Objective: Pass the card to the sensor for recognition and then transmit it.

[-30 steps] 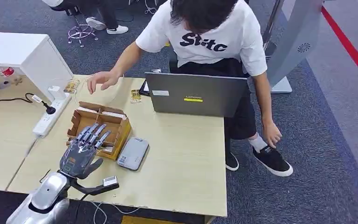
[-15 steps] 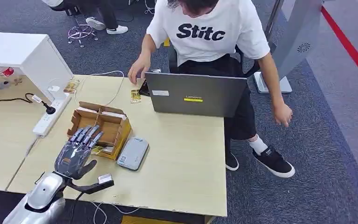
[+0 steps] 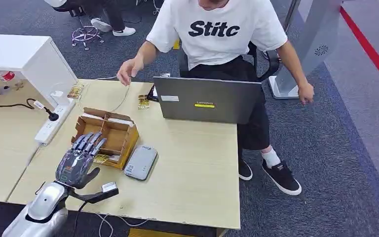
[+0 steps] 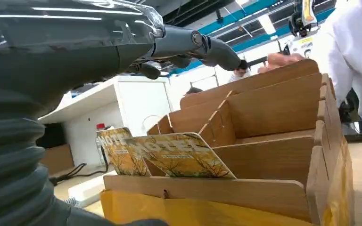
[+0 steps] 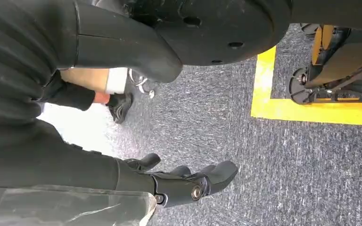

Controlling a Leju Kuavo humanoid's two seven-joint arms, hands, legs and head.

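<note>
Office or lab workspace: grey carpet with red floor line, wooden desk under the left hand, Lenovo laptop far beyond its fingertips, power strip just left, seated person beyond.

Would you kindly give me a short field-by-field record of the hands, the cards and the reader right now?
left hand: open, fingers extended over the cardboard box
right hand: hanging above grey carpet, holding nothing
cards: leaning in the box's near compartment
sensor: grey, flat on table beside box
person: seated behind laptop
</note>
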